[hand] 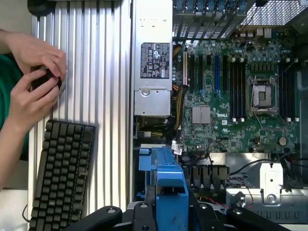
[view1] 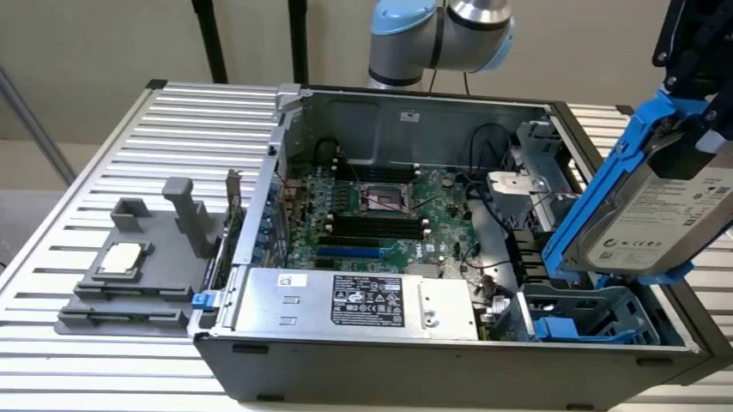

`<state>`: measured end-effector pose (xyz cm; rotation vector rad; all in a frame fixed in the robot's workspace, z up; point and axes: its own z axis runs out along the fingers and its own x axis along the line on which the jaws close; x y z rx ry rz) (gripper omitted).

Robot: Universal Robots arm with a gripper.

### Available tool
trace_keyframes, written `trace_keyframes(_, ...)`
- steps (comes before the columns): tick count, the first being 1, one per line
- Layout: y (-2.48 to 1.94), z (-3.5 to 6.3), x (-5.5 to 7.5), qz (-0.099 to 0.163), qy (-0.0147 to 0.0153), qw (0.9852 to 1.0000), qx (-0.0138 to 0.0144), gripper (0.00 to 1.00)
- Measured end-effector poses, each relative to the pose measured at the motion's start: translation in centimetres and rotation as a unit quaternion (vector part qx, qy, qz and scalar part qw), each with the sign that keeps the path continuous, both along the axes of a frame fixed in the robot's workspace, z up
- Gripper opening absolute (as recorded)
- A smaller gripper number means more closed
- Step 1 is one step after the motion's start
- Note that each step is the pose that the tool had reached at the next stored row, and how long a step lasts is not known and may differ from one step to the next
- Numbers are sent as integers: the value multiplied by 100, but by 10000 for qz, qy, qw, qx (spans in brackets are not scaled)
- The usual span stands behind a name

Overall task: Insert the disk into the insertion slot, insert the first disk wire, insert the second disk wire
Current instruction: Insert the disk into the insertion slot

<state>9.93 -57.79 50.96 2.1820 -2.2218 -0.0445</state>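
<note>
Gripper (view1: 692, 146) closed partway onto the disk (view1: 655, 215), pinching its blue frame near the upper end. Disk hangs clear of everything, tilted, label side toward the exterior cam. Disk's low edge sits just above the insertion slot (view1: 590, 316), not touching. Slot is in the case's near corner at the exterior view's right, opening upward, w/ blue clips inside. Tight there: case wall (view1: 687, 318) runs right beside the slot, PSU (view1: 355, 300) w/ black label flanks it on the exterior view's left, and cables plus a grey metal cage (view1: 538, 154) crowd just behind. Open room is above the slot and over the mobo (view1: 378, 215). Outside the case on the slatted table (view1: 103, 154): grey fixture (view1: 126, 275), keyboard (hand: 62, 173), and a person's hands (hand: 33, 72), all well apart from the disk.
</note>
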Motion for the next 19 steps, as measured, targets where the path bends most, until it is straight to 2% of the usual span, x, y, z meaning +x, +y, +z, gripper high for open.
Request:
trace_keyframes(4,-1,-42,46,0,7,10000,0,32)
trace_keyframes(19,-2,-314,82,0,8,10000,1,32)
